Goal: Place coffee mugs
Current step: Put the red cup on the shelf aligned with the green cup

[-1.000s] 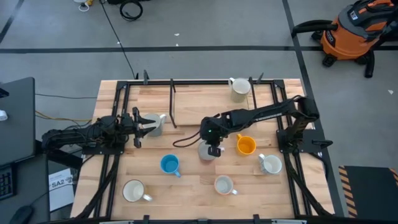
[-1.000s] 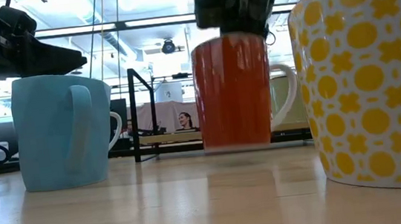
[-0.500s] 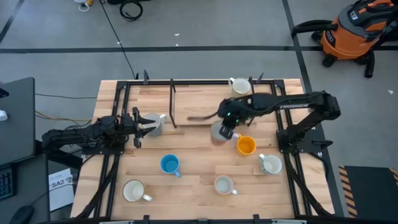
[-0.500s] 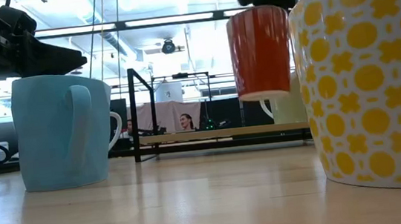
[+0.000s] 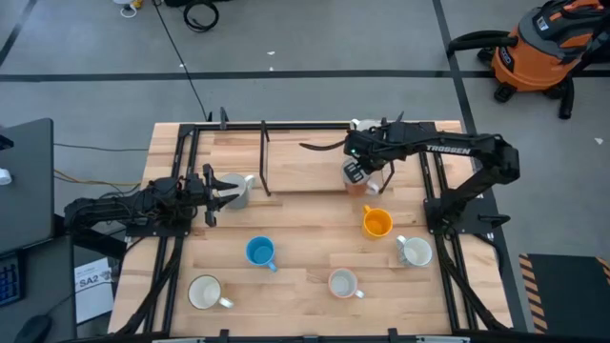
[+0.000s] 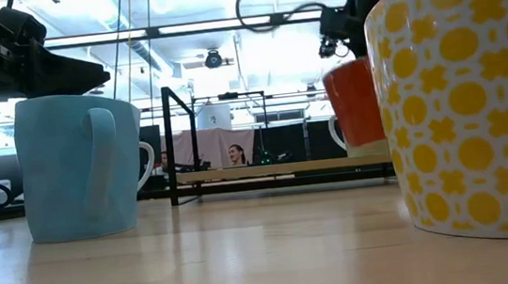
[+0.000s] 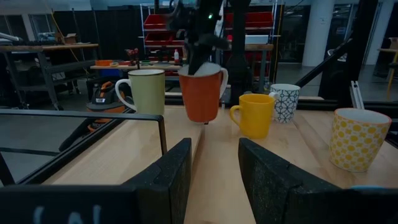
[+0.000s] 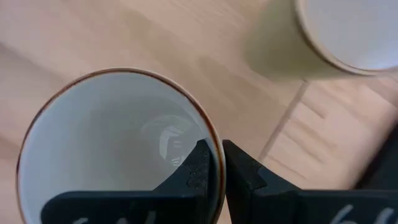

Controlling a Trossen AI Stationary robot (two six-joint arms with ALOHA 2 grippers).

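Observation:
My right gripper (image 5: 355, 171) is shut on a reddish-brown mug (image 7: 200, 94) with a white inside and holds it over the table's far right part. The mug hangs beside a cream mug (image 7: 147, 91) that stands on its base. My left gripper (image 7: 214, 177) waits open at the table's left and points level across the wood. A grey mug (image 5: 239, 191) shows just past its fingertips in the high view. An orange mug (image 5: 377, 223), a blue mug (image 5: 259, 251) and three pale mugs stand on the near half. My right gripper holds the reddish-brown mug by its rim (image 8: 208, 144), with one finger (image 8: 198, 169) inside the cup and the other (image 8: 241, 173) outside the wall. The fingers come from above, pointing steeply down. The mug hangs below them, nearly upright and clear of the table (image 7: 205, 134).
A black metal frame (image 5: 264, 157) runs round the table's far part, with an upright post left of the held mug. A white patterned mug (image 5: 415, 251), a yellow-patterned mug (image 5: 341, 283) and a white mug (image 5: 203, 291) stand near the front edge.
My right gripper has carried the reddish-brown mug up from the table's middle toward the far right, next to the cream mug, rolling its wrist on the way. The mug has stayed in the shut fingers and hangs clear of the wood.

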